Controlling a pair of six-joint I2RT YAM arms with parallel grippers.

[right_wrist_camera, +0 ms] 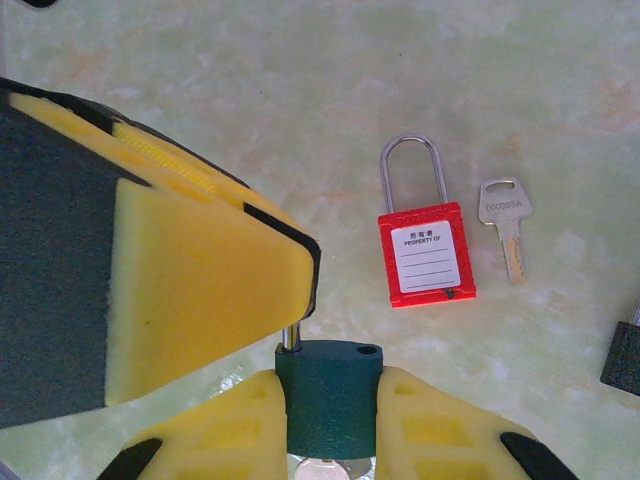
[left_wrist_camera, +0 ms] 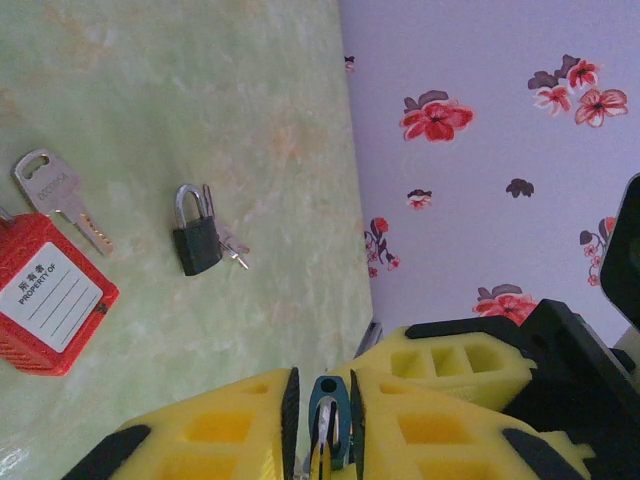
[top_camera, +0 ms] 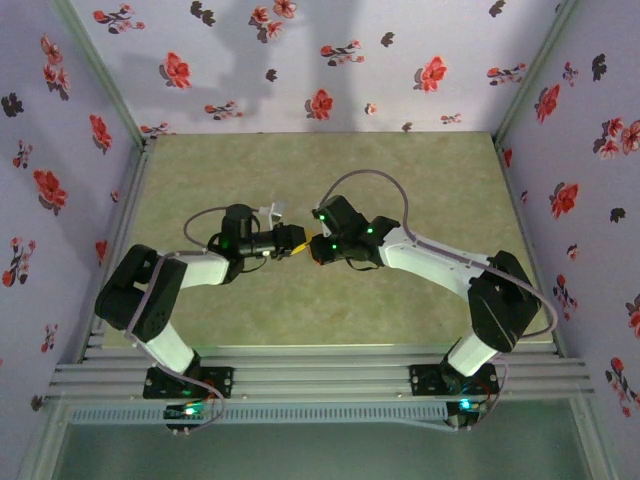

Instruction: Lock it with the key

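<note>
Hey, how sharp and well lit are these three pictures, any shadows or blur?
Top external: dim, with soft shadows on the floral back wall. Left wrist: yellow pincer fingers blurred up close, red plastic padlock sharp. Right wrist: green padlock crisp, and the red padlock's label is readable.

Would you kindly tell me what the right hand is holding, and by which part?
The right hand holds a green padlock by the sides of its body.

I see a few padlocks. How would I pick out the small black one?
Start at the pale green table and find the bright red padlock with a white label. Apart from it, beyond the loose silver key, lies the black padlock: smaller, dark, unlabelled, with tiny keys at its side.
</note>
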